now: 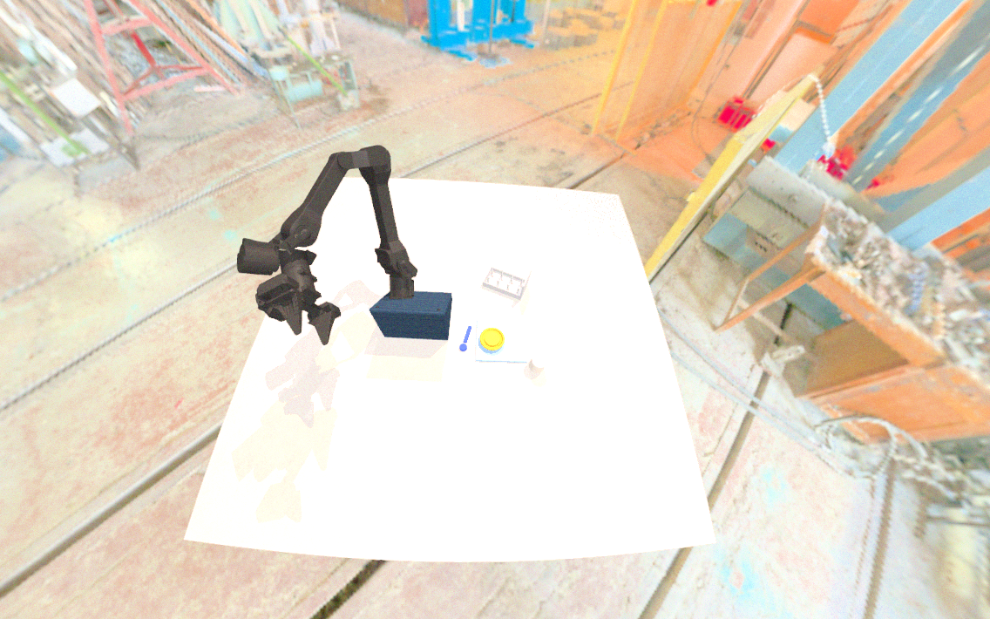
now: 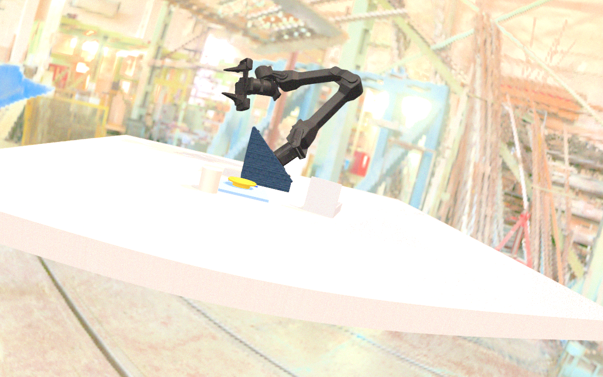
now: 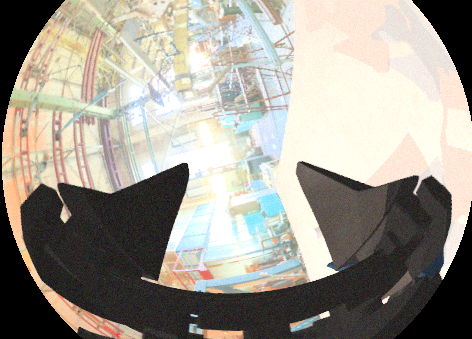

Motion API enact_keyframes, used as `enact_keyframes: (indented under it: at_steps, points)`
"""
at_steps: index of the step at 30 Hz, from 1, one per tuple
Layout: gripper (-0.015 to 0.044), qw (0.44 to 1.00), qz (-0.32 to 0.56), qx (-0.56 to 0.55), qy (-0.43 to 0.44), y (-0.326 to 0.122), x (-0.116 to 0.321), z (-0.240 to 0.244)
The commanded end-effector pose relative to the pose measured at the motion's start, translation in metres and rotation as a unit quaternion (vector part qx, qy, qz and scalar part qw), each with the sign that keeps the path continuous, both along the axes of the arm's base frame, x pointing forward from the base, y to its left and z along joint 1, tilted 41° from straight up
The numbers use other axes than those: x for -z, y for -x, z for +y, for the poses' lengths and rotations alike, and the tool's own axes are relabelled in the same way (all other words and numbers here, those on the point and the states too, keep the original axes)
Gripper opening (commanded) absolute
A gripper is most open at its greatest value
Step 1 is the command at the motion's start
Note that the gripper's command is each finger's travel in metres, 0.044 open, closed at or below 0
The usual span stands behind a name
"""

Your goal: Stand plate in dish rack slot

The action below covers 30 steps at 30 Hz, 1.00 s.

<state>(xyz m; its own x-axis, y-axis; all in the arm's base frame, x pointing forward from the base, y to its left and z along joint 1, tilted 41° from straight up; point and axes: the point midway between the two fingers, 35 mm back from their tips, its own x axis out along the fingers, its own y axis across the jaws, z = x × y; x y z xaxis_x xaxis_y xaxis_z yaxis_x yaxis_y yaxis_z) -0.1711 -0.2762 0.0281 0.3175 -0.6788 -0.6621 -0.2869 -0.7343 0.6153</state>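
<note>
Top view shows plate (image 1: 491, 339) near dish rack (image 1: 505, 282), wrist view only gripper (image 3: 242, 182), wide open, empty

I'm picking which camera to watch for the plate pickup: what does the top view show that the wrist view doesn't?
Only the top view shows the yellow plate lying flat on a pale mat, the blue spoon beside it, the white dish rack, a small cup and the arm's blue base. Only the wrist view shows the gap between the fingers up close, with nothing in it. Both show the open gripper and the white table.
</note>
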Motion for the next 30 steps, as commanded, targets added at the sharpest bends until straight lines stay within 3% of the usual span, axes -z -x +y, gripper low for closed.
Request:
enact_keyframes:
  at_steps: [1,18,30]
  points:
    - [0.04,0.998,0.018,-0.06,-0.007,-0.017,0.004,-0.011]
    - [0.04,0.953,0.086,-0.289,-0.003,-0.091,0.008,-0.042]
    - [0.04,0.886,0.124,-0.447,0.016,-0.145,0.008,-0.052]
